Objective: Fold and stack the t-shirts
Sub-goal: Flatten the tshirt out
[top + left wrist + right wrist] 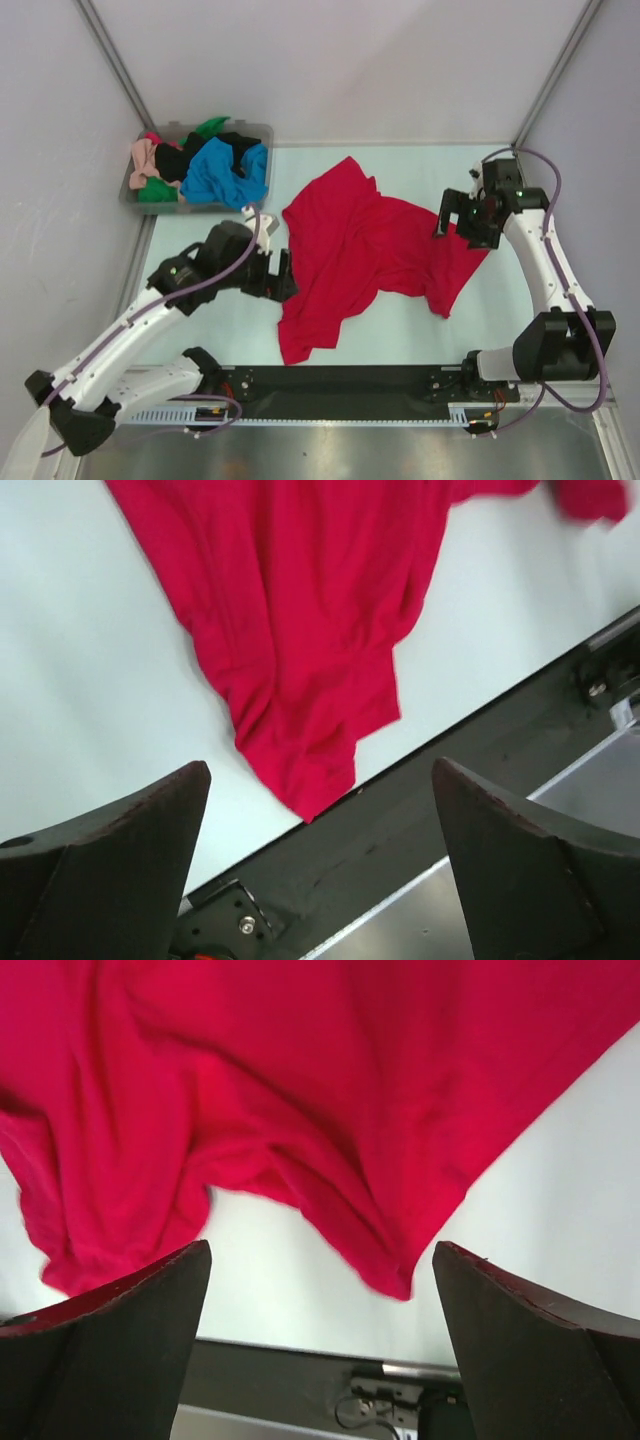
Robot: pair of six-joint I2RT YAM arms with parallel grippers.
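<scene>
Top external shows my left claw (285,274) and right claw (452,217) wide open and empty, the crumpled red t-shirt (370,250) between them, so I risk pinching doubled layers and folding crooked.

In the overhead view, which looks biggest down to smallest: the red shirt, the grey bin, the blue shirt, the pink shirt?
1. red shirt
2. grey bin
3. blue shirt
4. pink shirt, partly buried under others, so only its visible part counts.
</scene>
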